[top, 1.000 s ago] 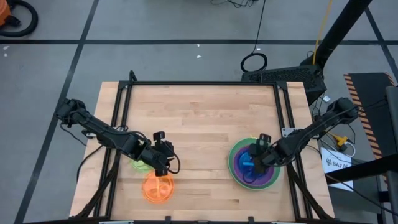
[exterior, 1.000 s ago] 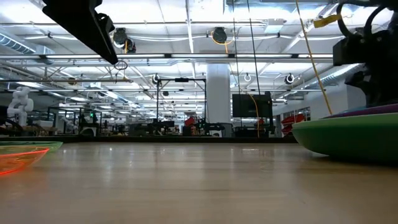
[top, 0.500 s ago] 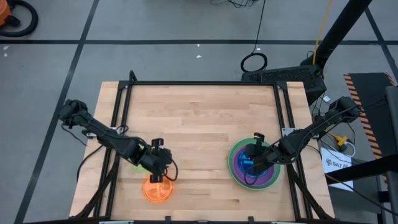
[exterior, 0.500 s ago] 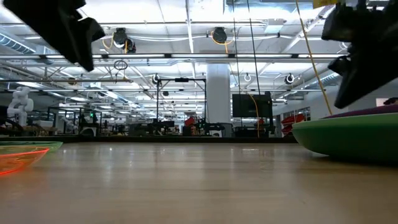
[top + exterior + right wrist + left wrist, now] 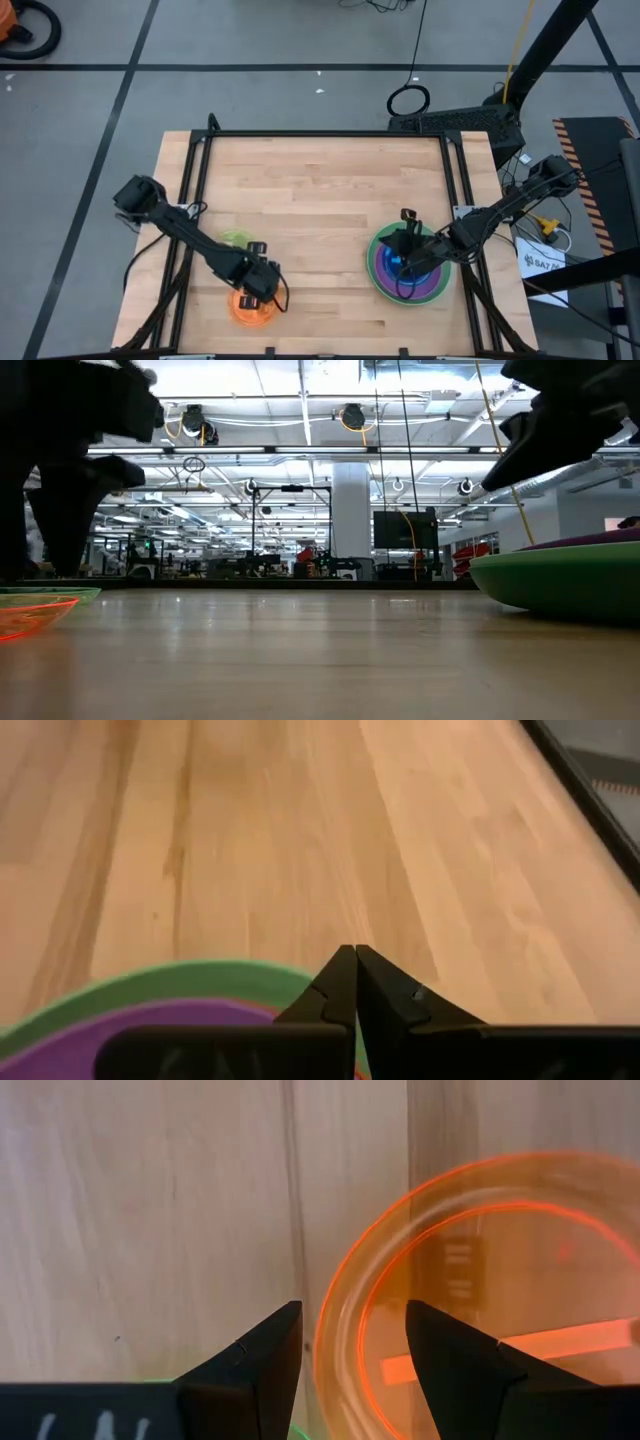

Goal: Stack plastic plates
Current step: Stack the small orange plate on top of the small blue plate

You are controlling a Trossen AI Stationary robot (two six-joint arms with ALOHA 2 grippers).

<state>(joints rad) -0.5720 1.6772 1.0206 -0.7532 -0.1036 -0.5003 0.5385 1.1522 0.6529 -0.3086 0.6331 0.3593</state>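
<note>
A translucent orange plate (image 5: 250,306) lies flat near the table's front left, with a lime plate (image 5: 235,241) just beyond it. My left gripper (image 5: 350,1325) points down over the orange plate, open. One finger stands outside the plate's rim (image 5: 330,1320) and one inside it; I see no touch. At the right, a stack (image 5: 408,265) has a green plate at the bottom, a purple one on it and a blue one (image 5: 398,262) on top. My right gripper (image 5: 352,960) hovers shut over the stack's rim (image 5: 180,982).
Bare wood lies between the two groups of plates and across the far half of the table (image 5: 320,180). A black frame (image 5: 320,133) runs along the table's edges. The low view shows the orange plate (image 5: 30,615) at the left and the green stack (image 5: 560,580) at the right.
My left gripper has come down and toward the near edge, from beside the lime plate onto the orange one, and tipped steeper downward; its gap is unchanged. My right gripper has risen a little over the stack and tipped up nearer level, staying shut.
</note>
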